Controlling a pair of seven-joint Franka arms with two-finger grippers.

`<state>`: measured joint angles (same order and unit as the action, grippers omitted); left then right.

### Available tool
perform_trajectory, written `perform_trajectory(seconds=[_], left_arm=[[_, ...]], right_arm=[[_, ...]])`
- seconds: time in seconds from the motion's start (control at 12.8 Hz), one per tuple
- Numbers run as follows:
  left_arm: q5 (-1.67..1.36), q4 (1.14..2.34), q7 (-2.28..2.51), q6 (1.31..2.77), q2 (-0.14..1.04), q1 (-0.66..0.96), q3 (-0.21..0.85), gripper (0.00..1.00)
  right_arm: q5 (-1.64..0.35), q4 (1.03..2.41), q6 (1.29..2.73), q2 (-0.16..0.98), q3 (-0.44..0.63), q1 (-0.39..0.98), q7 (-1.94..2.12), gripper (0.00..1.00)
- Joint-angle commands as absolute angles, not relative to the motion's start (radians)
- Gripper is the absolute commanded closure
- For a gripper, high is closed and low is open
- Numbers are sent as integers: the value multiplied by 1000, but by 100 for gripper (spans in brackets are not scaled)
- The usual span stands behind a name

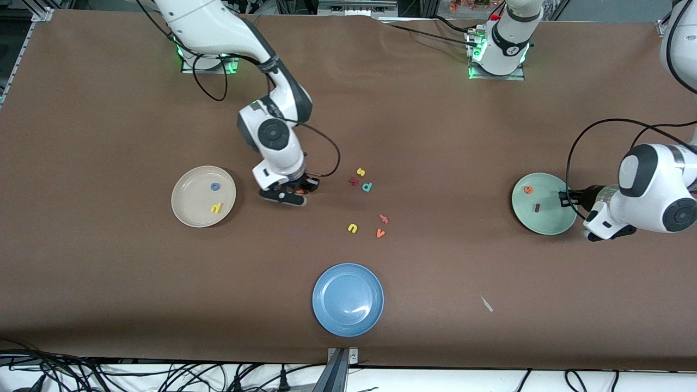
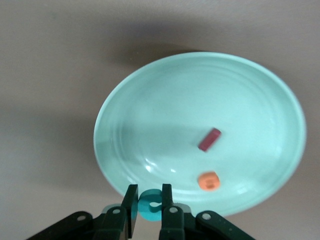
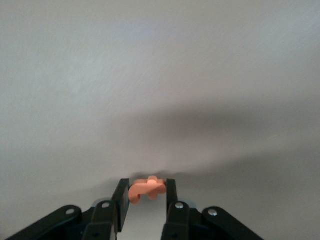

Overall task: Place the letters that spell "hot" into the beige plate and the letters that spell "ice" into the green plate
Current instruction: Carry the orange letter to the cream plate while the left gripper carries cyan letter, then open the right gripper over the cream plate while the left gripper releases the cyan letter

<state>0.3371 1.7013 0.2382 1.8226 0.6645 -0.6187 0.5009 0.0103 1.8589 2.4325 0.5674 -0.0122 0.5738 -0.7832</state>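
Note:
My right gripper (image 1: 300,191) (image 3: 146,189) is low over the table beside the beige plate (image 1: 188,202), shut on the orange "t" (image 3: 146,187). A blue "o" (image 1: 214,187) and a yellow "h" (image 1: 216,207) lie in the beige plate. At the left arm's end of the table, my left gripper (image 1: 563,197) (image 2: 149,197) hangs over the rim of the green plate (image 1: 547,220) (image 2: 175,110), shut on the teal "c" (image 2: 150,205). An orange "e" (image 1: 527,189) (image 2: 208,181) and a dark red "i" (image 1: 537,207) (image 2: 209,139) rest in the green plate.
Loose letters lie mid-table: a yellow "s" (image 1: 360,172), a teal "p" (image 1: 367,187), a dark red letter (image 1: 354,181), a yellow "u" (image 1: 352,228), an orange "v" (image 1: 380,233) and a reddish letter (image 1: 383,219). A blue plate (image 1: 348,299) sits nearer the front camera.

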Motion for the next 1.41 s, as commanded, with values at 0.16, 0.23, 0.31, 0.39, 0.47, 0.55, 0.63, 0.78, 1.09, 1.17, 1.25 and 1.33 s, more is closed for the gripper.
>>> perform_trajectory(seconds=[0.16,0.23,0.31,0.39,0.47,0.55,0.63,0.78,1.09,1.17,1.25,1.33], left_arm=[[374,1701,219,1845,670,-630,518,48],[374,1695,219,1842,661,-629,522,22],[373,1683,219,1838,638,-627,525,13],[373,1674,221,1827,623,-624,528,2],[367,1671,221,1801,598,-621,529,1],[362,1642,221,1772,583,-618,534,1],[362,1606,222,1722,575,-620,573,1],[361,1495,230,1601,571,-618,629,0],[360,1272,232,1416,572,-574,695,0],[362,1225,232,1367,577,-542,690,0],[365,1188,232,1330,580,-511,686,1],[370,1154,233,1310,583,-490,684,1]], right_arm=[[21,1878,2166,376,-51,356,-440,74],[18,1882,2127,355,-51,318,-351,73],[17,1887,2105,332,-49,280,-271,72],[17,1891,2076,318,-46,244,-200,70],[15,1891,2056,313,-43,214,-140,62],[15,1893,2046,311,-38,193,-100,48],[14,1893,2046,310,-25,190,-92,7],[14,1893,2045,308,-18,190,-95,1],[9,1875,2028,276,-18,190,-95,0],[0,1856,2008,261,-18,189,-97,0],[-23,1829,1987,247,-18,190,-104,0],[-32,1797,1955,239,-18,190,-127,0]])
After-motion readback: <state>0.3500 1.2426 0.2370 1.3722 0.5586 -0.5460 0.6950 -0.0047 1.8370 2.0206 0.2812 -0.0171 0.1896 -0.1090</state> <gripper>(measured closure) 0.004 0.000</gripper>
